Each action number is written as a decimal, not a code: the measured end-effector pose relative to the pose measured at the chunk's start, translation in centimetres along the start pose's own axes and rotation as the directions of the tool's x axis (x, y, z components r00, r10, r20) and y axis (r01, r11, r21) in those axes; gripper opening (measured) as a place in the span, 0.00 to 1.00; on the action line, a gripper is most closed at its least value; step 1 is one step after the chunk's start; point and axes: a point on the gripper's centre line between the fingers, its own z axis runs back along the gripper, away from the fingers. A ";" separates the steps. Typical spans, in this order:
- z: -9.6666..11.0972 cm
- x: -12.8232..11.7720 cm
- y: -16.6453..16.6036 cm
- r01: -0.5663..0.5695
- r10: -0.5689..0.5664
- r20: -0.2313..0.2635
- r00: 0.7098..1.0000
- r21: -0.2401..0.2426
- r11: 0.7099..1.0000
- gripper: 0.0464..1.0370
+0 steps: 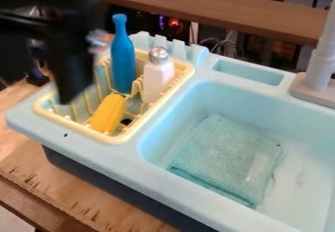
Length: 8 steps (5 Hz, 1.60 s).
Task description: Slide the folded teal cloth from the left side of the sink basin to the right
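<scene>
- Black gripper: left, near yellow plastic rack; whether wide or narrow, cannot tell.
- In rack: slender blue bottle, silver-capped white shaker, oblong yellow toy.
- Right: folded teal cloth in pale-blue sink.

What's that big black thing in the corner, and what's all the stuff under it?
That's a robot arm, and its gripper is the robot's "hand". It hangs by the left part of a yellow rack. I can't tell whether it holds anything. The rack carries a blue bottle, a white shaker with a silver top and a long yellow toy. Beside it is a light-blue sink with a folded cloth inside and a gray faucet behind. A fixed camera looks down at a slant.
</scene>
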 end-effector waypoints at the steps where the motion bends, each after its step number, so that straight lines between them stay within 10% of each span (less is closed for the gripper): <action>1: -1.6 2.6 -1.5 -0.026 0.026 0.001 1.000 0.059 0.998 0.96; 8: -13.9 10.3 -6.3 -0.006 0.009 -0.026 1.000 0.107 0.994 0.96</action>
